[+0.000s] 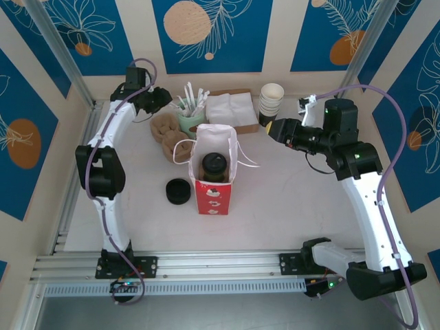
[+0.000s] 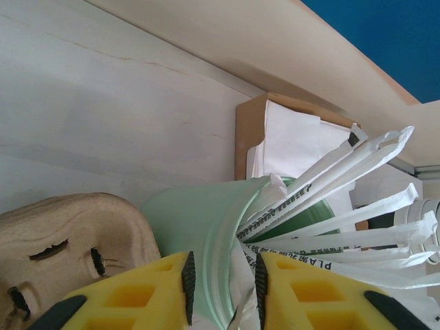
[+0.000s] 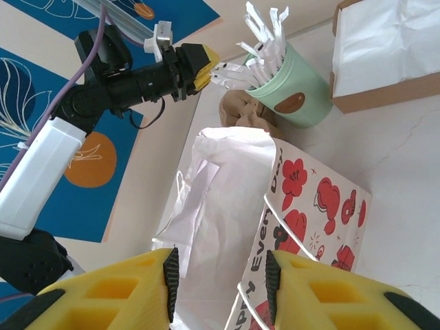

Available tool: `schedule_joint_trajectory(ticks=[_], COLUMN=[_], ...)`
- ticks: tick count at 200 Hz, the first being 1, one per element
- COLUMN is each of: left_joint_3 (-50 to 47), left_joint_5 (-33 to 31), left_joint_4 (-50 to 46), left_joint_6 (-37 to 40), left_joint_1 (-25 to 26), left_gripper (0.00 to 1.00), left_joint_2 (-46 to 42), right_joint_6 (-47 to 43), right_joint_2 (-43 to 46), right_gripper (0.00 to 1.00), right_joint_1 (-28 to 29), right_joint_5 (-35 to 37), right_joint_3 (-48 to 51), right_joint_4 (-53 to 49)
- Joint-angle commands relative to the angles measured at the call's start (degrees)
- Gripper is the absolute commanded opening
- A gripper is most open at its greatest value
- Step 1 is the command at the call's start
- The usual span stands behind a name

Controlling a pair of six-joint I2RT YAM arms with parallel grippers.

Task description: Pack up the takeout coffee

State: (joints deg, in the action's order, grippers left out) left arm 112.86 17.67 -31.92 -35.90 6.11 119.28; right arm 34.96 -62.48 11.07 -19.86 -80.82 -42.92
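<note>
Yellow fingers (image 2: 130,299) of the left gripper (image 2: 224,282) sit at the bottom edge of the left wrist view. They are set narrowly apart, above and short of the pale green cup (image 2: 192,220), close to one of the paper-wrapped sticks (image 2: 330,185) fanning out of it. Whether the pads are pressing on that wrapper or stand just short of it, I cannot tell. The right gripper (image 3: 220,275) is released, jaws apart with nothing between them, looking across the surface (image 3: 385,158) at the red bag (image 3: 309,199).

From above, the takeout coffee (image 1: 214,166) stands upright inside the red bag at the centre of the frame. Its black lid is up and its long axis vertical, so anything added has to come down through the bag's open top. That opening lies to the lower right of the left gripper, just below the green cup. It lies to the lower left of the right gripper, which sits at the upper right beside the stacked paper cups (image 1: 271,100). Both grippers stand apart from the bag. The left arm is the one placed at the sticks, so carrying one down and right to the bag mouth looks like its job.
</note>
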Motion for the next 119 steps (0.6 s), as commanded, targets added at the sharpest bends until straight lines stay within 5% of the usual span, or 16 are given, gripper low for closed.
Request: schedule_joint_trajectory(ticks=[1, 67, 119], left_joint_3=[0.0, 1.1, 3.6], left_joint_5=[1.5, 1.8, 3.2], left_joint_4=[1.5, 1.4, 1.6], left_joint_6=[-0.4, -0.8, -1.2], left_joint_1=[-0.3, 0.1, 1.1], left_gripper=[0.27, 0.23, 0.30], left_joint_2=[1.3, 2.6, 3.7], right_joint_6=[0.3, 0.5, 0.7], right_joint_2=[-0.1, -0.3, -0.5], right_gripper=[0.40, 0.40, 0.40], right_joint_1=[-0.5, -1.7, -2.5], right_joint_5=[-0.3, -1.1, -1.7], right_joint_3=[0.8, 1.9, 2.1], right_joint_4=[0.0, 0.4, 0.6])
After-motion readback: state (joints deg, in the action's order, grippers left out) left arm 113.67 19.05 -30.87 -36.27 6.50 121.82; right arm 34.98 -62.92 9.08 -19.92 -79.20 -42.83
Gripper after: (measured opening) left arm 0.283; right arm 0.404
